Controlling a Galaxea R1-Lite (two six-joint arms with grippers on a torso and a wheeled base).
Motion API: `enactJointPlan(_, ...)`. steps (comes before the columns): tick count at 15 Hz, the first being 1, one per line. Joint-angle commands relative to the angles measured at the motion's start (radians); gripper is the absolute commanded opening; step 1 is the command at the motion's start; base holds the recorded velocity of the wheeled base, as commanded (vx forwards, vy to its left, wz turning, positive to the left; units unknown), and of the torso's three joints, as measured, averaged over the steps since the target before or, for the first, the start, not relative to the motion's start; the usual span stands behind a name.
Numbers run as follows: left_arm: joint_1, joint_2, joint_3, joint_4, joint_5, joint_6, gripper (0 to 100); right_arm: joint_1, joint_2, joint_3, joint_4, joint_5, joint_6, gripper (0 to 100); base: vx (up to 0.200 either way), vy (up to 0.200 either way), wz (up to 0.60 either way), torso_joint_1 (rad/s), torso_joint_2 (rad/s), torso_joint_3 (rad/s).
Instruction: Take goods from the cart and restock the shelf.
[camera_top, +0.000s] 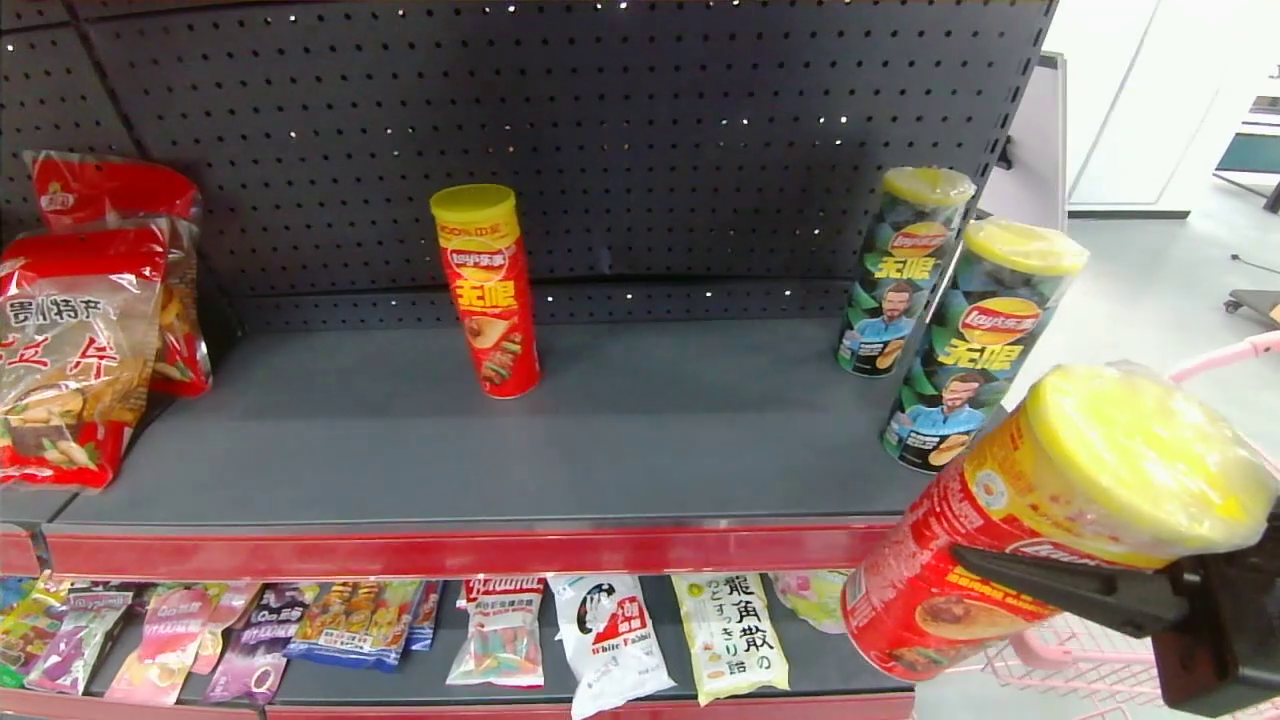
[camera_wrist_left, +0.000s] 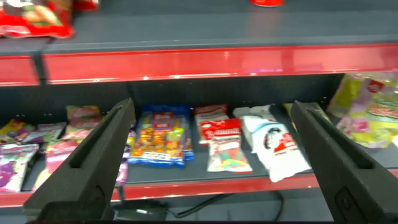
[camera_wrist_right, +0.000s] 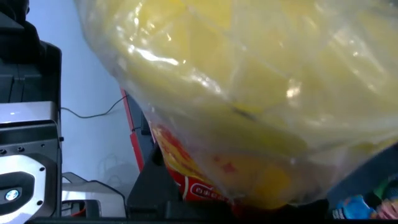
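**Status: Red Can Held at Right End of Shelf**

1. Obscured items. The pink cart (camera_top: 1060, 650) is largely covered by the held can and cut by the picture edge; a stretch of wire basket and a pink handle bar can be seen. One black finger of the right gripper (camera_top: 1085, 585) crosses the can; the opposite finger is behind it. In the right wrist view the can's (camera_wrist_right: 249, 93) base is cut off.

2. Task item. The red chip can (camera_top: 990, 540) is a cylinder with a yellow lid under wrinkled, glossy clear film. The right gripper is clamped on it just below the lid. It is tilted, lid toward the camera, in front of the right end of the shelf (camera_top: 480, 550).

3. Shelf. Matte grey deck, glossy red front lip, perforated dark back panel (camera_top: 600, 130). An upright red can (camera_top: 487, 290) stands mid-deck; two dark green cans (camera_top: 905, 270) stand at the right end; crinkled red bags (camera_top: 80, 350) lean at the left.

4. Left gripper (camera_wrist_left: 211, 124). Fingers (camera_wrist_left: 93, 162) spread wide, holding nothing, facing the flat snack packets (camera_wrist_left: 217, 143) on the lower tier.
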Motion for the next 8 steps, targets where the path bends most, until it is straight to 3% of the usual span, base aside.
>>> enactJointPlan(1,0.000,0.001,0.000,0.000,0.000,0.000,100,0.000,0.003,0.003,0.000,0.001,-0.001,0,0.000,0.200,0.00,0.002,0.00,0.002)
enactJointPlan(7,0.000,0.001,0.000,0.000,0.000,-0.002,100,0.002,0.005,0.006,0.000,0.001,-0.001,0,0.000,0.200,0.00,0.002,0.00,0.005)
enactJointPlan(8,0.000,0.001,0.000,0.000,0.000,-0.002,100,0.000,0.006,0.007,0.000,0.001,-0.001,0,0.000,0.000,0.00,0.000,0.00,0.000)
